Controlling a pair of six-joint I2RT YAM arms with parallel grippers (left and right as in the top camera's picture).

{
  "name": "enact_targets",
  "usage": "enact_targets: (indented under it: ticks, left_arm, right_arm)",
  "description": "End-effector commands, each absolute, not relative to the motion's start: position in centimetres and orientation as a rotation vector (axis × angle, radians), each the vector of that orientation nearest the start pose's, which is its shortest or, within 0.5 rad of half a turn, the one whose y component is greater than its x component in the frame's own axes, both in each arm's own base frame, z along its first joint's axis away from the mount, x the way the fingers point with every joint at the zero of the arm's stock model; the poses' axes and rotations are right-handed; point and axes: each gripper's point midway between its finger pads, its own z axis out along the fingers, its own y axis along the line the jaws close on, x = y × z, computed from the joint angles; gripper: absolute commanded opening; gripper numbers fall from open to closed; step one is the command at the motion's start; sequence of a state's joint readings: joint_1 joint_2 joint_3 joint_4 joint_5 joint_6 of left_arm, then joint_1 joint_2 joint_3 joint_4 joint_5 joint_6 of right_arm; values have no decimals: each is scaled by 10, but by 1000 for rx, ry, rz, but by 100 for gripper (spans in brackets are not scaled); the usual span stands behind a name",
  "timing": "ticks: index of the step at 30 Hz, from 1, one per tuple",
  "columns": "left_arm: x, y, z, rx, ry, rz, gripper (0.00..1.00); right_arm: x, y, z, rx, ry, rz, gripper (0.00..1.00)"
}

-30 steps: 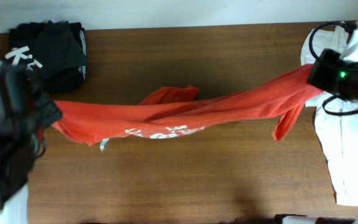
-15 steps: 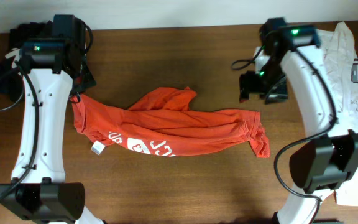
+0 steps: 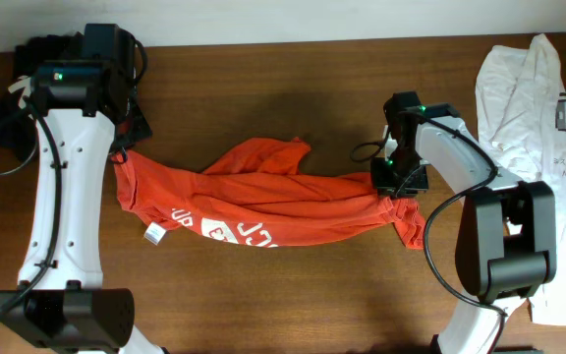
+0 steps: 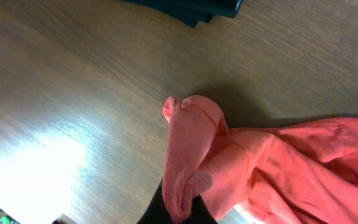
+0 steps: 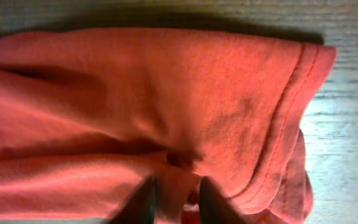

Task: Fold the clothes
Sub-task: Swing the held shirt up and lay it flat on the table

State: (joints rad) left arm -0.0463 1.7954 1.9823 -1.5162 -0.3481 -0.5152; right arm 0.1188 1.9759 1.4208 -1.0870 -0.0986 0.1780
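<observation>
The red-orange T-shirt [image 3: 263, 202] lies bunched in a long strip across the middle of the table, with its white lettering [image 3: 226, 230] and small neck label [image 3: 153, 233] on the near side. My left gripper [image 3: 122, 157] is shut on the shirt's left end; in the left wrist view the cloth [image 4: 291, 162] drapes over the jaws [image 4: 182, 205]. My right gripper [image 3: 398, 184] sits on the shirt's right end. In the right wrist view its blurred fingers [image 5: 176, 196] pinch a fold of the shirt [image 5: 166, 93].
A white T-shirt with green print [image 3: 529, 108] lies at the right edge. Black folded garments [image 3: 28, 51] sit at the far left corner, partly under my left arm, and show in the left wrist view [image 4: 191, 7]. Bare wood table [image 3: 263, 305] lies in front of the shirt.
One second ago both arms held the shirt stretched up high. It then lay on the table with the right gripper off it; now the right gripper is down on the right end.
</observation>
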Motion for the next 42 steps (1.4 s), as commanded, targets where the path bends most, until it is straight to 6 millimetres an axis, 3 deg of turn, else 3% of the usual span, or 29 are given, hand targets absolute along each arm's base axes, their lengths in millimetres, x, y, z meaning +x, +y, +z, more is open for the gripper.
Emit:
enact_targets:
  ticks: [1,3,5,7,8,10,11,13,16,17,19,20,21,22,23,25,27,28,29,30,31,33,34,35,38,40,41,42]
  left_arm:
    - [366,43,250,-684,2699,387,1]
    - [365,42,251,-682,2703,389,1]
    - [361,36,266,-649,2678,368,1]
    - [355,19,312,-562,2571,292,1]
    - [350,8,346,-489,2492,240,1]
    - [347,3,380,-443,2396,188,1]
    - [356,4,392,-433,2339,168,1]
    - [388,-2,396,-371,2296,64,1]
    - [463,6,379,-369,2225,-24,1]
    - [475,4,388,-325,2180,-54,1]
    - [464,10,465,-266,1984,-84,1]
    - [442,17,514,-261,1865,-80,1]
    - [392,26,585,-262,1667,-82,1]
    - [351,27,625,-246,1535,-81,1]
    - [326,25,641,-238,1477,-84,1]
    - [300,24,641,-239,1492,-82,1]
    - [308,24,610,-251,1616,-75,1]
    - [323,20,574,-248,1762,-88,1]
    - [344,14,524,-243,1959,-112,1]
    - [365,9,463,-254,2193,-133,1]
    - [380,9,415,-277,2364,-126,1]
    - [391,9,345,-336,2590,-120,1]
    - [389,9,335,-347,2631,-117,1]
    - [386,7,332,-353,2648,-138,1]
    - [382,0,353,-321,2573,-172,1]
    - [417,-3,353,-298,2494,-202,1]
    - [445,-2,351,-286,2433,-205,1]
    - [499,0,352,-263,2296,-213,1]
  right_arm:
    - [340,59,36,105,3225,141,4]
    - [338,59,55,131,3254,135,4]
    - [342,59,87,132,3232,140,4]
    - [352,61,158,116,3118,163,4]
    - [355,59,207,107,3020,161,4]
    - [367,56,265,94,2854,158,4]
    - [379,57,298,82,2734,176,4]
    - [401,61,335,79,2567,211,4]
    - [442,67,363,171,2372,286,4]
    - [445,65,379,170,2318,291,4]
    - [428,33,444,223,2157,282,4]
    - [406,9,484,257,2051,290,4]
    - [368,-20,534,286,1895,301,4]
    - [339,-40,559,312,1804,279,4]
    - [316,-56,570,344,1754,247,4]
    - [295,-72,560,386,1790,214,4]
    - [297,-72,536,409,1886,222,4]
    - [308,-64,524,342,1947,276,4]
    - [321,-55,506,330,2024,349,4]
    - [340,-44,469,306,2172,406,4]
    - [349,-33,445,277,2260,438,4]
    - [358,-21,385,281,2484,412,4]
    - [357,-19,360,289,2574,360,4]
    - [355,-15,350,284,2614,351,4]
    - [361,-14,350,276,2600,344,4]
    - [391,-11,356,261,2511,351,4]
    - [417,-7,361,252,2438,362,4]
    - [452,0,372,275,2328,397,4]
